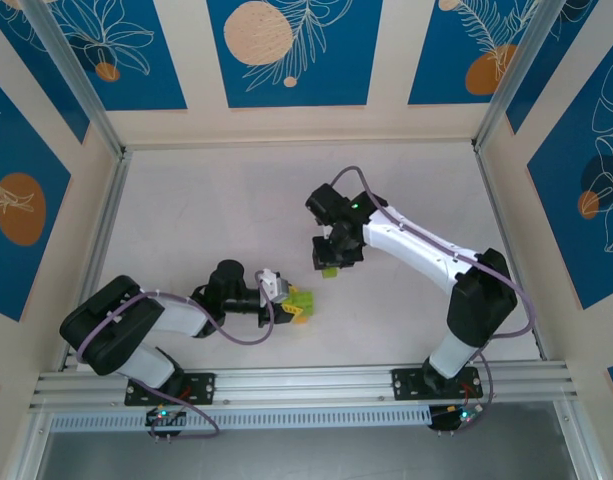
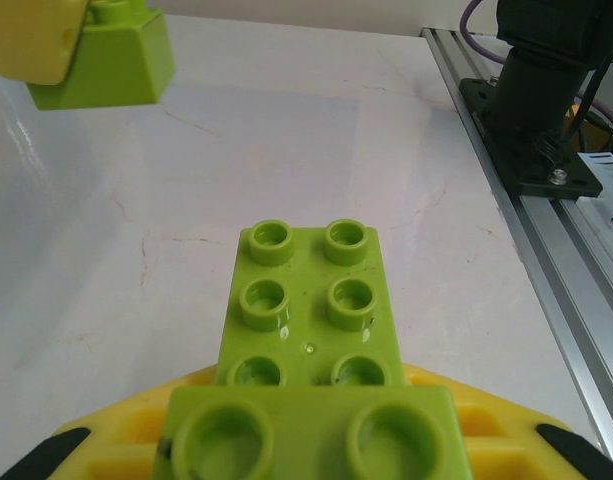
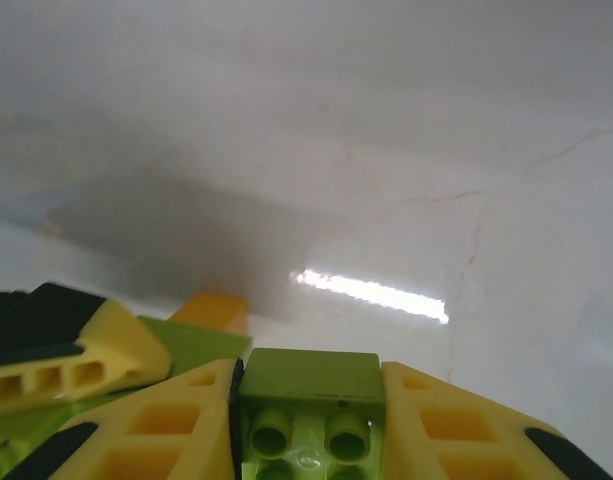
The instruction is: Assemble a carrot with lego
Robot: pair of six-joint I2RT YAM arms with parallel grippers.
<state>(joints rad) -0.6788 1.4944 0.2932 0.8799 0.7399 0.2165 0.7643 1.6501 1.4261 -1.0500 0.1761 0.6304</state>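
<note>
**Both grippers loaded; bricks not yet joined.**

The left gripper point(image 1: 284, 298) is clamped on the part-built carrot point(image 1: 301, 305). Its oblong green brick point(image 2: 306, 300) runs six to twelve in the left wrist view, studs up, far end free. The right gripper point(image 1: 331, 262) pinches a small green brick point(image 3: 306, 395), which lies at about one o'clock from the carrot in the top view, near but apart. Judgement: the right arm should carry it toward seven o'clock, onto the free studs.
</note>
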